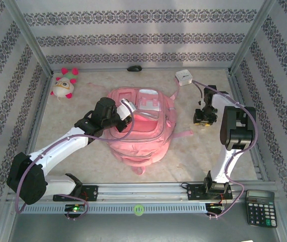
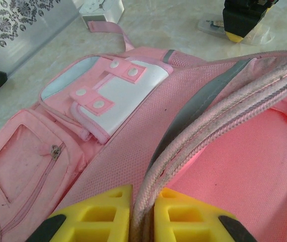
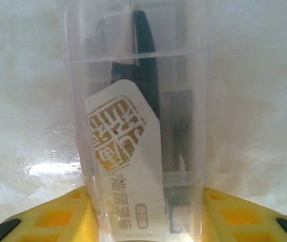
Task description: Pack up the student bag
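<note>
Enclosing walls (image 1: pixel 133 35): pale paper with grey bands of floral pattern on the left, far and right sides; bare metal posts (image 1: pixel 30 38) stand in the far corners.
Worktop (image 1: pixel 194 151): beige, marbled and faintly glossy, with a metal rail (image 1: pixel 143 190) along the near edge carrying both arm bases.
Student bag (image 1: pixel 138 136): lies flat at the middle of the worktop, main compartment gaping open, its pink lining showing.
Left end effector (image 2: pixel 142 206): closed on the bag's piped rim (image 2: pixel 224 101), the yellow fingers pinching the cord-like edge and holding it above the lining.
Right end effector (image 3: pixel 146 194): right of the bag, its fingers set on either side of a clear case (image 3: pixel 133 75) lying on the worktop; I cannot tell whether they are clamping it.
Clear case: holds a dark, slim item and a printed paper label.
Plush toy (image 1: pixel 64 83): far left corner.
White box (image 1: pixel 184 77): far side, right of the bag.
Dark object (image 1: pixel 134 68): against the far wall; too small to identify.
Calculator (image 1: pixel 260 207): near right, beyond the rail.
</note>
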You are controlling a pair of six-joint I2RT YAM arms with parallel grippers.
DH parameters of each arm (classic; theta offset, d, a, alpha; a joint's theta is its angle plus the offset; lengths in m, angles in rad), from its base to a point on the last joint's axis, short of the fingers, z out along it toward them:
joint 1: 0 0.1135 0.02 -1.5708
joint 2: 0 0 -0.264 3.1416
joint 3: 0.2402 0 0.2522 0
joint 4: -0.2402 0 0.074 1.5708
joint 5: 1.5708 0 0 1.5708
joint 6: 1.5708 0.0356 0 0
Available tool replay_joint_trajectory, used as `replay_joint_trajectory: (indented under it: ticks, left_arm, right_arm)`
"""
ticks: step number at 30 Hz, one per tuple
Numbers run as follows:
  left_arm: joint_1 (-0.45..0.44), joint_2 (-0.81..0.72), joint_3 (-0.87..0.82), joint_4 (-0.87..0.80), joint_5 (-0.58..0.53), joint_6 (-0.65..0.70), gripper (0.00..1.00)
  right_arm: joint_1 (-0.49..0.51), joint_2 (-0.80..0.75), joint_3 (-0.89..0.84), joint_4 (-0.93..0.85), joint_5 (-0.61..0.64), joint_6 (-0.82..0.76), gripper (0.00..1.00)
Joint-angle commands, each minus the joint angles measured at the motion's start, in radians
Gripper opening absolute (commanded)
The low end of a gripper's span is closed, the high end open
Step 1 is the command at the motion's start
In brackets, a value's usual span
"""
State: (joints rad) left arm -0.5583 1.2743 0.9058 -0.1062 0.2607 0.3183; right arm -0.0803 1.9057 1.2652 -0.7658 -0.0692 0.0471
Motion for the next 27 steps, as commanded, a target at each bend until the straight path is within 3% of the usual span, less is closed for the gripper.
replay_joint_trajectory:
  ticks: [1,9,12,16,19,22,27]
  left_arm:
    - [-0.002,-0.035,0.069,0.038,0.01,-0.064,0.14]
    - [0.006,-0.053,0.084,-0.004,0.049,-0.159,0.14]
    - [0.008,-0.058,0.079,-0.004,0.061,-0.17,0.14]
    - [0.014,-0.057,0.077,0.009,0.094,-0.19,0.14]
    - [0.018,-0.053,0.075,0.031,0.118,-0.214,0.13]
    - [0.017,-0.047,0.079,0.043,0.137,-0.234,0.13]
    - [0.019,-0.038,0.091,0.05,0.175,-0.245,0.13]
  right_arm:
    - [0.021,-0.148,-0.039,-0.009,-0.031,-0.004,0.4]
    - [0.194,-0.656,-0.187,0.101,-0.166,-0.136,0.37]
    - [0.308,-0.806,-0.25,0.176,-0.242,-0.316,0.35]
    - [0.542,-0.94,-0.345,0.284,-0.277,-0.692,0.33]
    - [0.654,-0.951,-0.386,0.357,-0.333,-0.833,0.31]
    - [0.724,-0.891,-0.362,0.316,-0.338,-0.921,0.32]
    - [0.781,-0.733,-0.285,0.265,-0.278,-0.952,0.33]
